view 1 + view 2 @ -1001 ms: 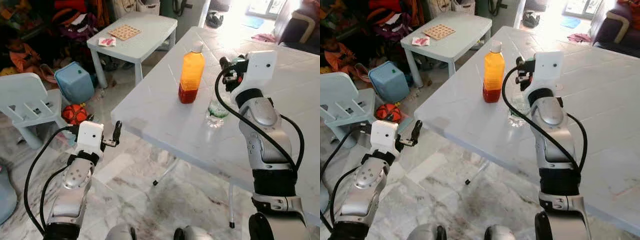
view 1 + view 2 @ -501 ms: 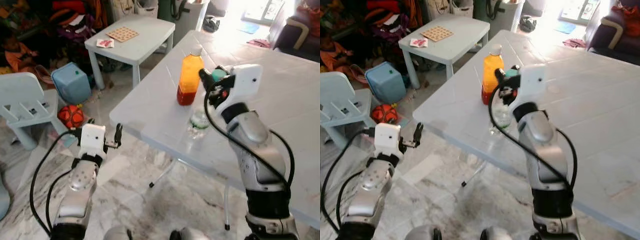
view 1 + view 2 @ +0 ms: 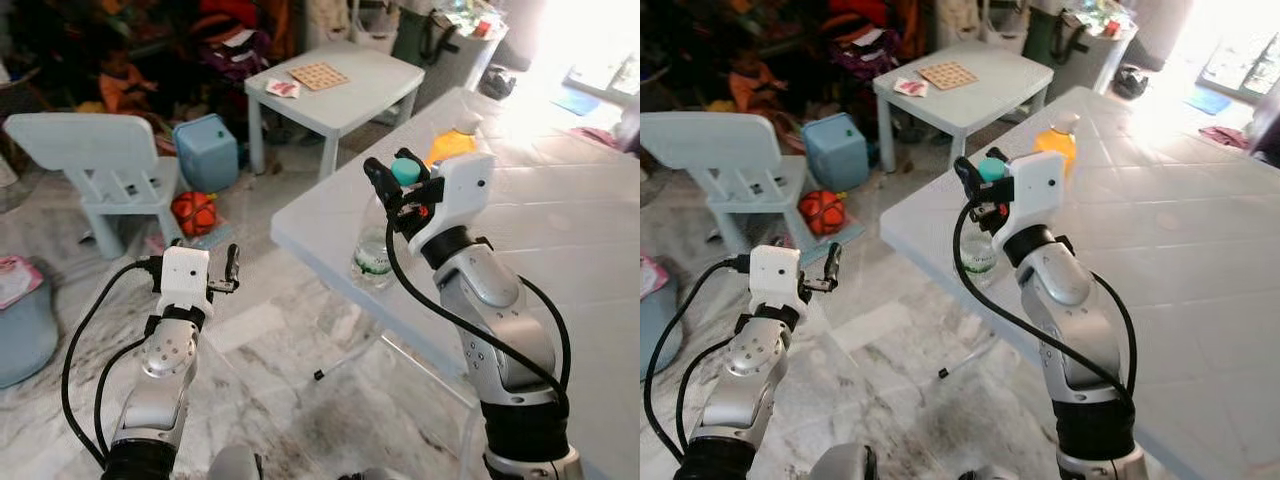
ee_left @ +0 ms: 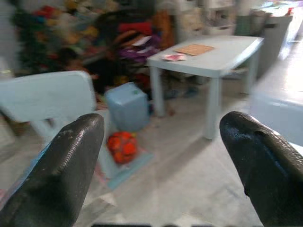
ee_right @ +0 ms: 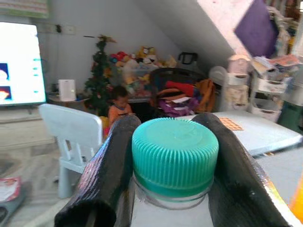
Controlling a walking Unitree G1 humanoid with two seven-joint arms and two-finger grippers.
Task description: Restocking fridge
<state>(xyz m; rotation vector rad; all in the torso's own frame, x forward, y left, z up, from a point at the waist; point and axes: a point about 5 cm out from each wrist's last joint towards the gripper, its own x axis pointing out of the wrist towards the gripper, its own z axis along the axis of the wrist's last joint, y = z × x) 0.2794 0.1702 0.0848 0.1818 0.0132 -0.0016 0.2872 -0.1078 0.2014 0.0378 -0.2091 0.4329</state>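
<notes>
— Right claw [image 3: 385, 190] is clamped on the water bottle [image 3: 376, 250], one black finger on each side of the neck just under the teal cap [image 5: 174, 153]. Does that match what you see?

— Yes. The wrist view shows both fingers [image 5: 108, 170] pressed against the neck with the cap between them. The bottle looks lifted, hanging by the near edge of the white bench [image 3: 560, 210] rather than standing on it, though I can't be sure its base is off the top.

— And the orange juice bottle [image 3: 1058, 140]?

— Upright on the bench, behind the right arm, untouched.

— Left claw [image 3: 232, 270]?

— Fingers apart, holding nothing, just above bench-top height over the marble floor [image 3: 290, 340] beside the bench.

— So which step is this?

— I judge it the pick-up and carry-off of the first bottle. No fridge appears, so the next move calls for keeping the grip firm on that narrow neck while turning to find it; a hanging bottle may swing
</notes>
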